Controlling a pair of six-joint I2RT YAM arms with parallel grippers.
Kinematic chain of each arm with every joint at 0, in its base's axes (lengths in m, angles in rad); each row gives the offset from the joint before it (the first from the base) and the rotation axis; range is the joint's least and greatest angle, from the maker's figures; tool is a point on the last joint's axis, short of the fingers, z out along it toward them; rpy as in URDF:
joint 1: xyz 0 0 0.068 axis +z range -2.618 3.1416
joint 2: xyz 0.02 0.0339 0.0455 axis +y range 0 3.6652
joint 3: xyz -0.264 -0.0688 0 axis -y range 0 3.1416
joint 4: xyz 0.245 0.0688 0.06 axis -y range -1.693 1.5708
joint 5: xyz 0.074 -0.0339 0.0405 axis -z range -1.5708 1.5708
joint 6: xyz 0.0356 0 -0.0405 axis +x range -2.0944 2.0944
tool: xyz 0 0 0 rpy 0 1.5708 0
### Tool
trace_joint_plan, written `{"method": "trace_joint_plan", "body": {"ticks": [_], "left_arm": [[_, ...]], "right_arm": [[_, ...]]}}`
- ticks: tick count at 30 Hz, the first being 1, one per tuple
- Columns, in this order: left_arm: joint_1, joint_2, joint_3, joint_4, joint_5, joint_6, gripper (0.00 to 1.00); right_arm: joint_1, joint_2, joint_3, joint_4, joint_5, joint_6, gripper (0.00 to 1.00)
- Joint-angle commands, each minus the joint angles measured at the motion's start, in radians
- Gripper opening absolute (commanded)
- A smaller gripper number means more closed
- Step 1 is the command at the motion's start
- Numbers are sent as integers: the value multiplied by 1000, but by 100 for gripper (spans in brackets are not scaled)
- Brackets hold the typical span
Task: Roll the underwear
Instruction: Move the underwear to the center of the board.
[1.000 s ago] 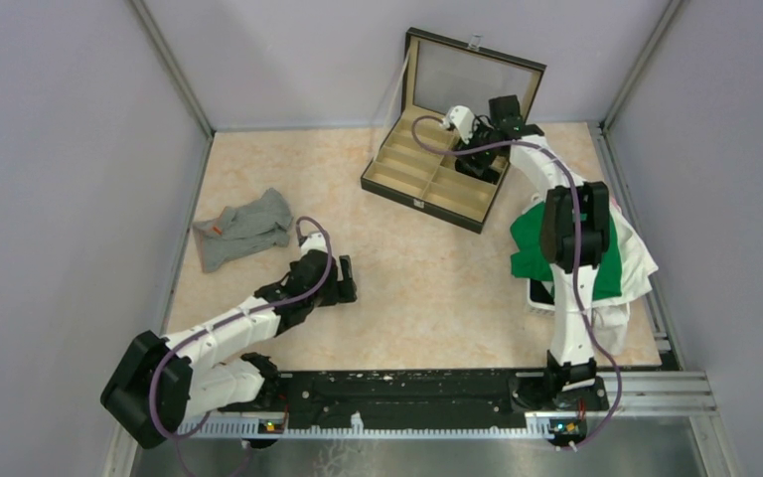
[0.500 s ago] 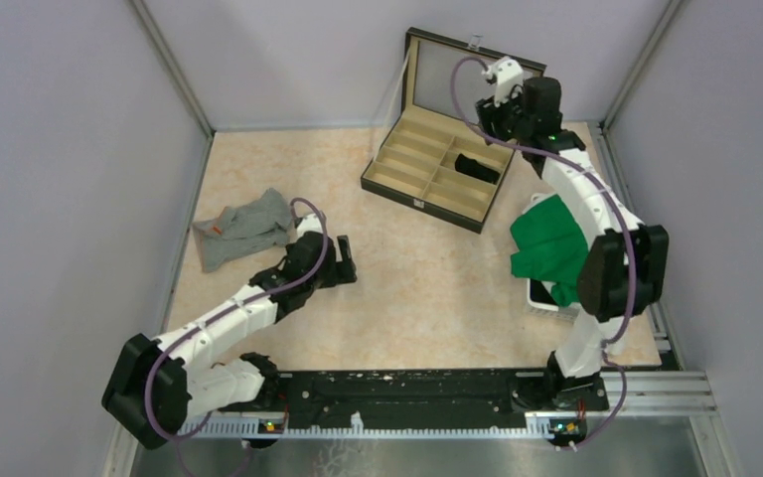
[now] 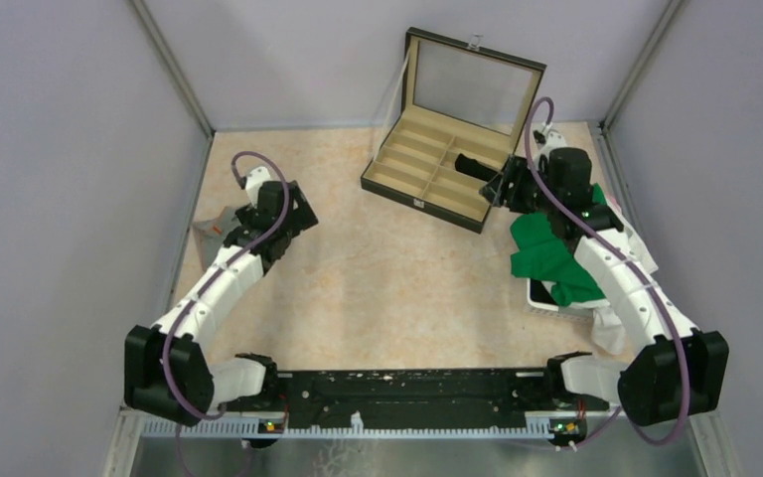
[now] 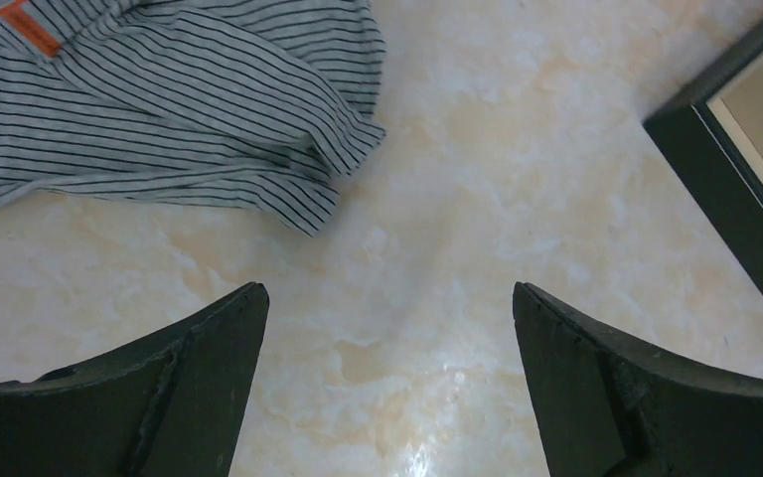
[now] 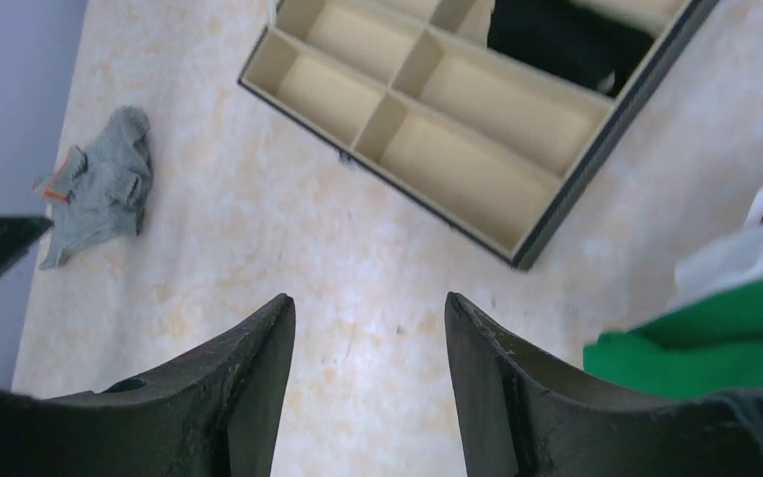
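The heather grey underwear (image 4: 159, 99), finely striped up close with an orange label (image 4: 35, 35), lies crumpled at the table's left; from above only its edge (image 3: 214, 229) shows beside my left arm. My left gripper (image 3: 293, 211) hovers just right of it, jaws wide open over bare table (image 4: 387, 298). The black underwear (image 3: 477, 166) rests in a back compartment of the case (image 3: 427, 204), also seen in the right wrist view (image 5: 566, 35). My right gripper (image 3: 507, 189) hangs by the case's right corner, open and empty (image 5: 370, 303). The grey underwear (image 5: 99, 184) shows far off there.
The compartmented case (image 5: 457, 119) stands at the back with its lid up; its dark edge (image 4: 725, 199) shows in the left wrist view. A green cloth (image 3: 546, 248) over white fabric and a white bin (image 3: 541, 295) sit at the right, under my right arm.
My left gripper swung from mid-table up to beside the grey underwear and opened wider. My right gripper drew back out of the case to its right corner; the black underwear stays inside.
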Motion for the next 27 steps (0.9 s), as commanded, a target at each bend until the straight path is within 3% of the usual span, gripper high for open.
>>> {"method": "trace_joint_plan", "body": {"ticks": [1,7,16,21,24,25,27], "left_arm": [[96,109,76,15,-14,-27,99],[181,308,160,46,2,-52,97],[218,501,224,139,3,-17,86],[225,603,277,131,14,-5,72],[225,624,292,144,32,7,57],[225,634,287,150,50,9,43],[225,634,280,155,98,16,34]], "right_arm": [[0,-99,-44,-97,-21,58,56],[0,-158,-97,-135,-44,21,56],[0,-228,-182,-141,-62,-2,56],[-1,-264,-212,-152,-45,-7,56],[0,-292,-229,-152,-37,-18,54],[0,-311,-232,-177,-41,-35,54],[0,-332,-235,-181,-38,-40,53]]}}
